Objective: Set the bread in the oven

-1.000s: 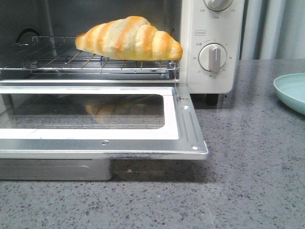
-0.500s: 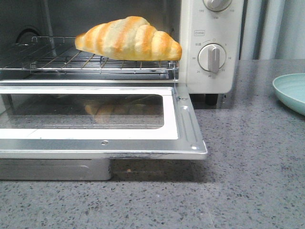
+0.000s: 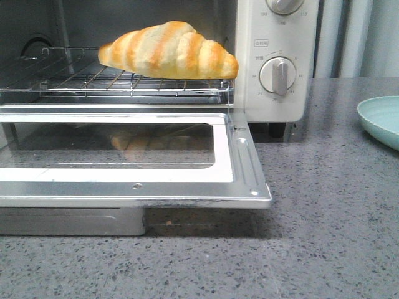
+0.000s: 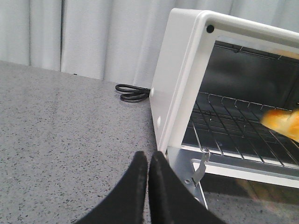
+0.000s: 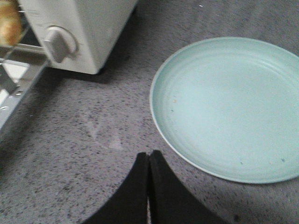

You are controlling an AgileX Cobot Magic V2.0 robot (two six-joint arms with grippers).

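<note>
The bread point(image 3: 169, 51), a glossy cream roll with golden-orange stripes, lies on the wire rack point(image 3: 75, 80) inside the cream-white oven point(image 3: 274, 37). The oven's glass door point(image 3: 124, 152) hangs open and flat. One end of the bread shows in the left wrist view point(image 4: 282, 122) and in the right wrist view point(image 5: 9, 22). My left gripper point(image 4: 148, 157) is shut and empty, low over the counter beside the oven's left front corner. My right gripper point(image 5: 149, 155) is shut and empty over the counter, next to the plate. Neither gripper shows in the front view.
A pale green plate point(image 5: 229, 107) lies empty on the counter right of the oven, its rim showing in the front view point(image 3: 380, 121). A black cable point(image 4: 133, 92) lies behind the oven's left side. Grey knobs point(image 3: 278, 75) stick out on the oven's right panel. Curtains hang behind.
</note>
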